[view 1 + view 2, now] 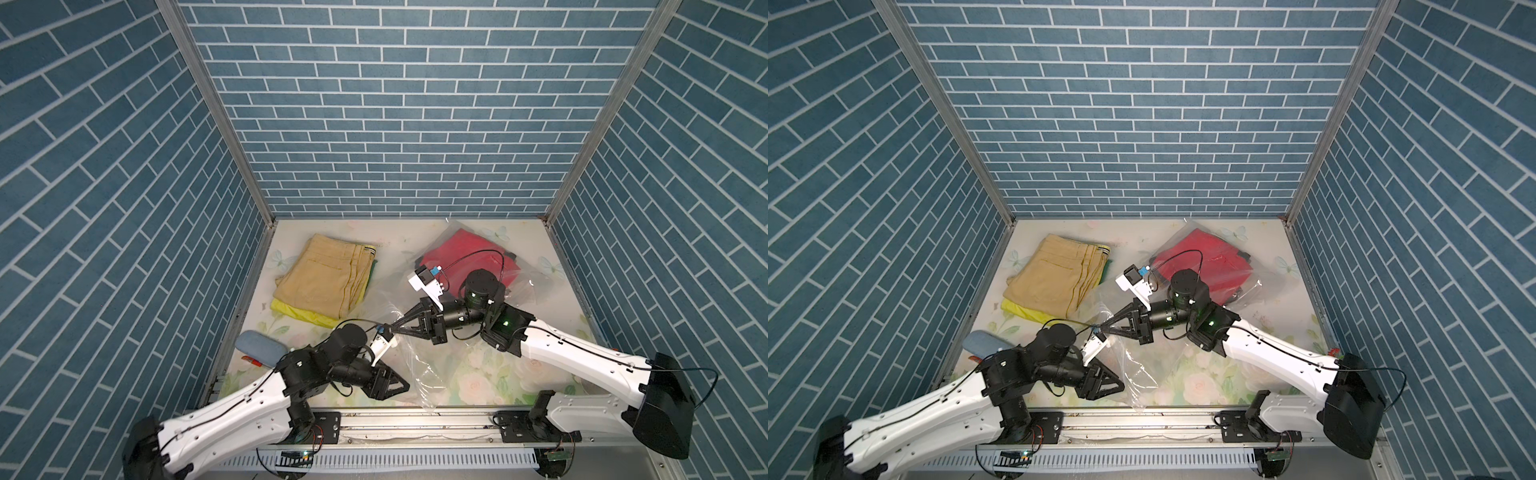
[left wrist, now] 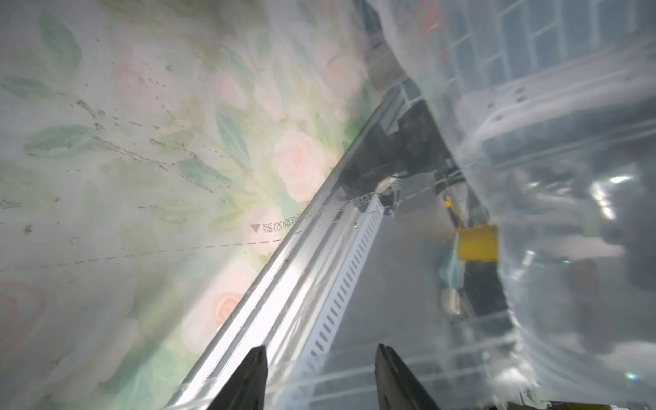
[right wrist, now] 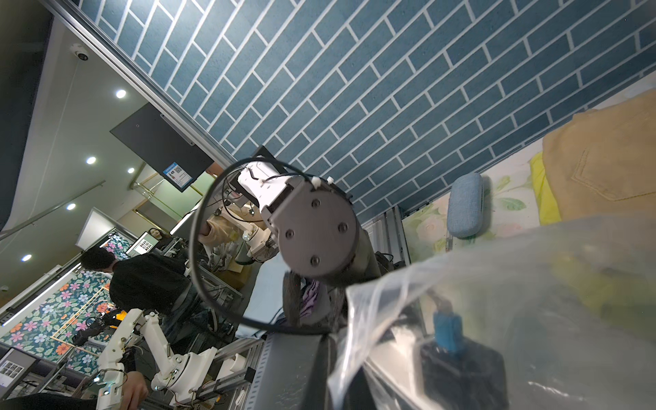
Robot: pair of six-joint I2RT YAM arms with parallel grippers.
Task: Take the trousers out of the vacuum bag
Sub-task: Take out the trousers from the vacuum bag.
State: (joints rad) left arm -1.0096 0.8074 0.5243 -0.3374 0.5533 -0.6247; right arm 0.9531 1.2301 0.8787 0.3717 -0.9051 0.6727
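The vacuum bag [image 1: 419, 374] is clear crinkly plastic, lying from the back right to the front middle in both top views. Folded red trousers [image 1: 465, 253] sit inside its far end [image 1: 1204, 257]. A stack with beige trousers [image 1: 328, 276] on top of yellow trousers [image 1: 299, 313] lies outside the bag at the back left. My right gripper [image 1: 392, 329] is shut on the bag's edge and holds it raised; film [image 3: 497, 301] drapes from it in the right wrist view. My left gripper [image 1: 407, 387] is open low at the bag's front, its fingers [image 2: 255, 376] surrounded by film.
A blue-grey glasses case [image 1: 259, 347] lies by the left wall, with a small red item [image 1: 251, 360] beside it. A metal rail [image 1: 415, 424] runs along the table's front edge. Blue brick walls close in the left, back and right sides.
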